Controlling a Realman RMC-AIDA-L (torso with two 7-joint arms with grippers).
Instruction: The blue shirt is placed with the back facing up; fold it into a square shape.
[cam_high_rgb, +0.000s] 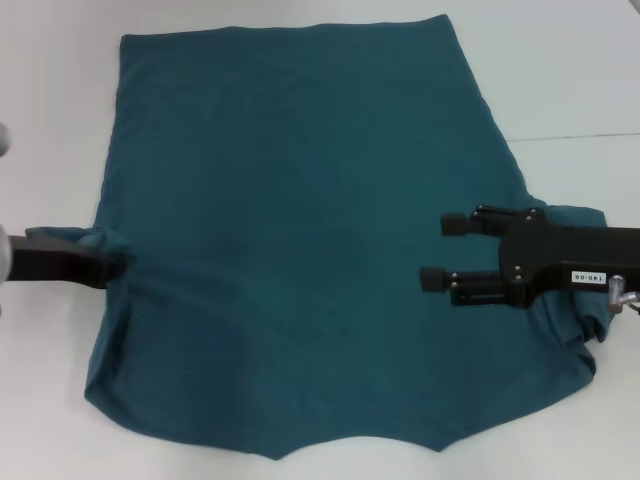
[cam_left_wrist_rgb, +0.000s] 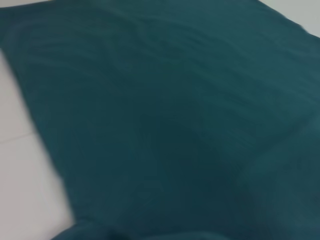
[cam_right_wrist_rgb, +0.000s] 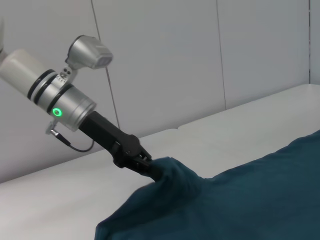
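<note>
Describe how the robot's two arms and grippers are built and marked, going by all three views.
The right gripper is matte black and boxy, with two parallel black fingers ending in square pads, visible screws and a small white label of digits. The left gripper is also black, on a tapered black neck leading to a silver cylindrical wrist with a glowing green ring, black bands, a thin dark cable and a grey camera housing.

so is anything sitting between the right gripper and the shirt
Nothing visible. The right gripper hovers open directly over the blue shirt, near its right sleeve, with only cloth beneath. The left gripper is already shut on the shirt's left edge.
</note>
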